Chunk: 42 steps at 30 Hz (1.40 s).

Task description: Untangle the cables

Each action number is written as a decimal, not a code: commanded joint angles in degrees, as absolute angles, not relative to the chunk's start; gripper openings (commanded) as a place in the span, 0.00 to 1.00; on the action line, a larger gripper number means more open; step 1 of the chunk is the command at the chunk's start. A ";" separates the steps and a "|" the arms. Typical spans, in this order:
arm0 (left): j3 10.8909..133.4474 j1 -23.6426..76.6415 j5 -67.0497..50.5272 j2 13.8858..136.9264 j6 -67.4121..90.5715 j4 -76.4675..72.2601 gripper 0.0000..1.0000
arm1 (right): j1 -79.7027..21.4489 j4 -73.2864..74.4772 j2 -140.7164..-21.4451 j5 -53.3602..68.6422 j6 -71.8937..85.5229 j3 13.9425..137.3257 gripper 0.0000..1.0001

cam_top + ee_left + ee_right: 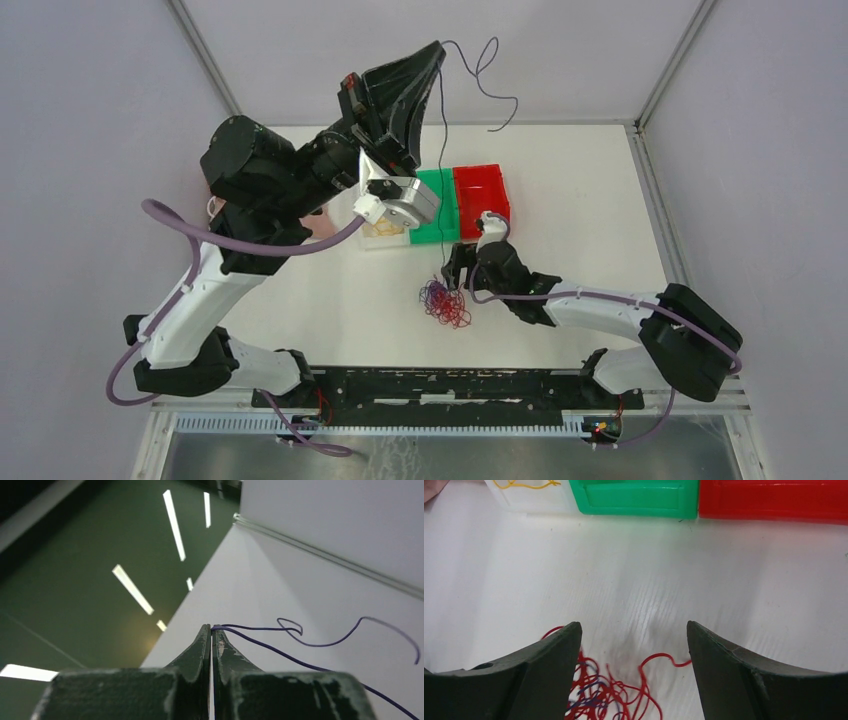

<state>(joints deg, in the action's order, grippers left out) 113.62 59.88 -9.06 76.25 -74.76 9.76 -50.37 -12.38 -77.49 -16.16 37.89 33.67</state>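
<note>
Red and purple cables [444, 303]; green bin [634, 500]

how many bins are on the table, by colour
clear bin: 1
green bin: 1
red bin: 1
total: 3

Glossy plastic bins [639, 500]; table [724, 580] matt, sl. grained
</note>
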 commanded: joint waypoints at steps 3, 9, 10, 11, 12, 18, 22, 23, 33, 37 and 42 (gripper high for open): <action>117.60 60.10 -8.60 78.96 -91.29 -12.57 0.03 | -51.19 -16.31 -77.09 -16.80 40.04 31.36 0.83; 131.44 60.12 -9.47 85.56 -94.05 -11.61 0.03 | -51.50 -15.76 -75.19 -17.83 40.69 29.62 0.83; 132.07 60.14 -8.68 85.59 -93.96 -9.50 0.03 | -51.50 -14.58 -73.47 -18.61 40.43 29.64 0.83; 130.95 60.14 -7.78 85.04 -94.00 -8.13 0.03 | -51.50 -13.51 -70.00 -19.59 39.91 29.75 0.84; 128.81 60.23 -7.07 84.03 -94.06 -7.33 0.03 | -51.46 -12.57 -66.89 -20.04 39.08 29.88 0.85; 115.24 60.12 -7.98 78.68 -96.40 -6.90 0.03 | -51.46 -9.95 -52.44 -15.88 31.48 32.13 0.93; 120.36 60.13 -6.09 82.24 -96.92 -6.30 0.03 | -51.47 -10.01 -49.21 -6.11 28.68 35.15 0.93; 122.23 60.13 -5.61 83.40 -96.94 -5.82 0.03 | -51.46 -10.96 -49.18 -3.25 28.77 35.86 0.93; 133.11 60.11 -3.82 90.07 -101.70 -1.33 0.03 | -51.49 -18.46 -50.21 8.41 31.46 37.96 0.92; 133.01 60.09 -2.94 90.61 -104.24 -0.77 0.03 | -51.49 -14.16 -47.66 4.59 30.51 39.18 0.90; 132.97 60.03 -1.42 91.76 -106.47 -0.71 0.03 | -51.39 8.40 -46.29 -16.24 26.65 46.58 0.88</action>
